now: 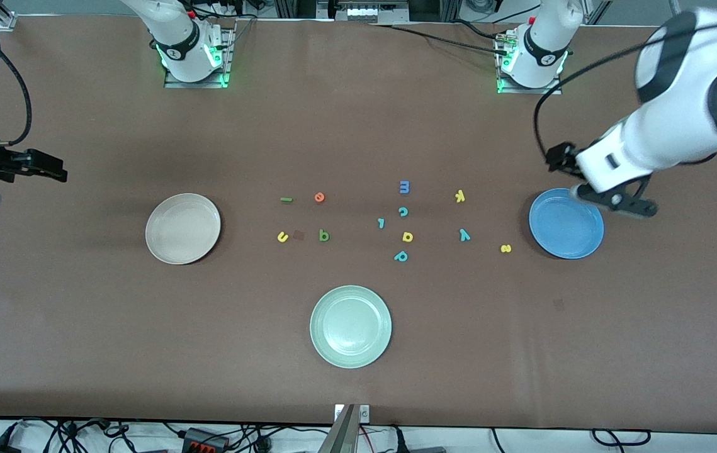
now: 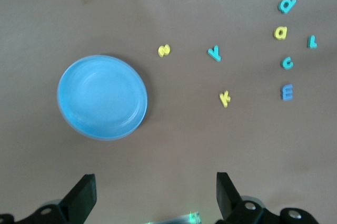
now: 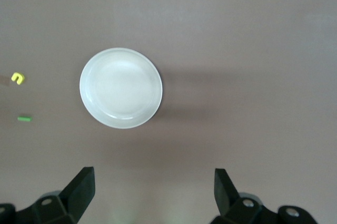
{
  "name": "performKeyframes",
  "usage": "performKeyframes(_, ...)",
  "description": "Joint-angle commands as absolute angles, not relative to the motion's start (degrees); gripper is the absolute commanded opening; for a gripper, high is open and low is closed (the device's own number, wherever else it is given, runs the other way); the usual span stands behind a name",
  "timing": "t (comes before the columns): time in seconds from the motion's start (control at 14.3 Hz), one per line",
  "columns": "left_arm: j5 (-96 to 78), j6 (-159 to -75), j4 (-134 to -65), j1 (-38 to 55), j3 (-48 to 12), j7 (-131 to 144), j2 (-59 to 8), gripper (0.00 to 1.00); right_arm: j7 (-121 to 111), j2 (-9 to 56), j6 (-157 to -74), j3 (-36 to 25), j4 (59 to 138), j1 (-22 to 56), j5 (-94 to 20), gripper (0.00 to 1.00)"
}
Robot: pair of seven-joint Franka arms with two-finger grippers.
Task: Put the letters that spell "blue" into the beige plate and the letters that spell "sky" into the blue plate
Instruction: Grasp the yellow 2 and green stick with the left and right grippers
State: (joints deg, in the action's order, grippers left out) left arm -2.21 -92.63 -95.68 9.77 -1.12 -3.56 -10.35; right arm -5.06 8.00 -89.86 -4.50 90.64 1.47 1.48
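Initially, both plates sat empty: beige plate (image 1: 182,228) toward the right arm's end, blue plate (image 1: 566,223) toward the left arm's. Letters lay scattered between (none plated). Left gripper (image 1: 616,200) hung over the blue plate's rim, jaws open; right gripper (image 1: 37,167) waited, open.

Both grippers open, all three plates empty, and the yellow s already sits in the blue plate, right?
Not quite: the yellow s lies on the table beside the blue plate, as the front view shows. The rest holds.
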Motion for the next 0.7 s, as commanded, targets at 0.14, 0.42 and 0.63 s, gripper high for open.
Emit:
performKeyframes(0.14,-2.99,-104.65,-96.23,9.84,-1.14,-2.99,-19.67,1.0,-3.78,11.5,-90.96,-3.96,93.34,6.93,1.23,1.0)
performKeyframes(0.42,-2.9,-118.64,-104.66,10.45,-1.32,3.06,-22.14,1.0,-3.34,17.3,-95.95,-3.96,94.56,10.98,-4.38,1.0)
performKeyframes(0.63,-2.2,-121.36,-104.24,12.74,-1.32,3.43,-26.88,1.0,-0.71,19.33,-105.17,-3.96,99.65,16.15,-4.66,1.0)
